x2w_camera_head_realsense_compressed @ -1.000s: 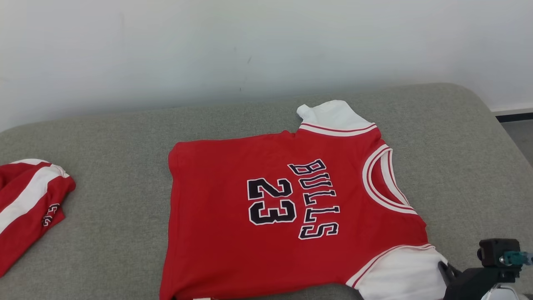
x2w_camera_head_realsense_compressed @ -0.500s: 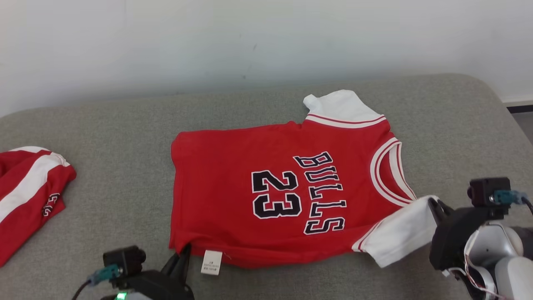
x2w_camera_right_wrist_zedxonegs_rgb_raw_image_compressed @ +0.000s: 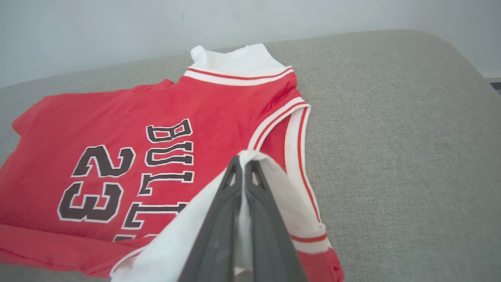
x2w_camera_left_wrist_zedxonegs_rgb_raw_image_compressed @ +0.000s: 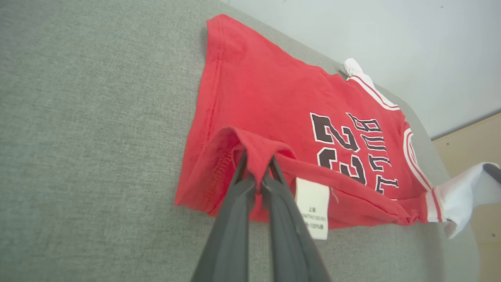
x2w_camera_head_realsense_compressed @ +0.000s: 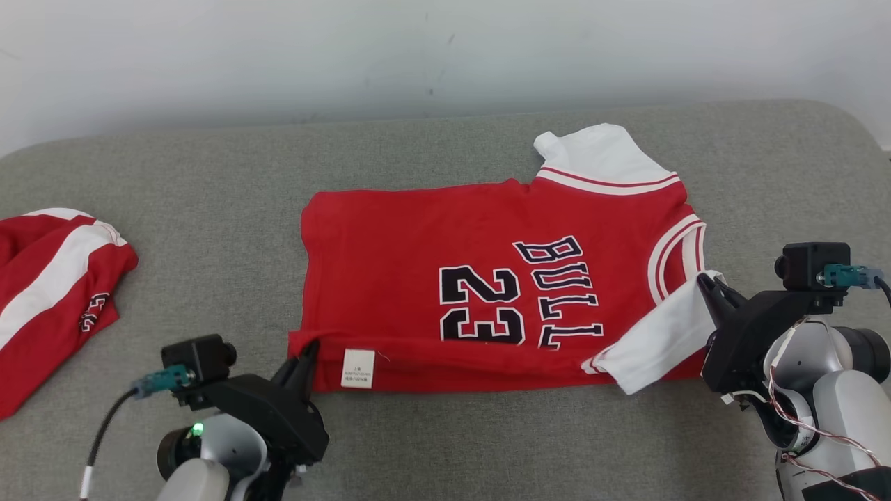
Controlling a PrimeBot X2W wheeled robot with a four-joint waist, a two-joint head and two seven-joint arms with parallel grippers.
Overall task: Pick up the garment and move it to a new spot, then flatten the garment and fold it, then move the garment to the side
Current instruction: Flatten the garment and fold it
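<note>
We see the red jersey [x2w_camera_head_realsense_compressed: 487, 278] lying on the grey cushion [x2w_camera_head_realsense_compressed: 174, 195], its near edge lifted and turned up toward the number. Our left tool [x2w_camera_head_realsense_compressed: 310, 348] is clamped on the hem corner [x2w_camera_left_wrist_zedxonegs_rgb_raw_image_compressed: 250, 149] just beside the white label [x2w_camera_head_realsense_compressed: 358, 367]. Our right tool [x2w_camera_head_realsense_compressed: 704, 282] is clamped on the white near sleeve [x2w_camera_head_realsense_compressed: 654, 341]. A second red-and-white garment [x2w_camera_head_realsense_compressed: 49, 278] lies well apart at the left.

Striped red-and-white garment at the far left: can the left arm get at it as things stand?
Probably not yet. The left end effector is shut on the jersey hem. The striped garment lies apart, bare cushion between; letting go comes first.
</note>
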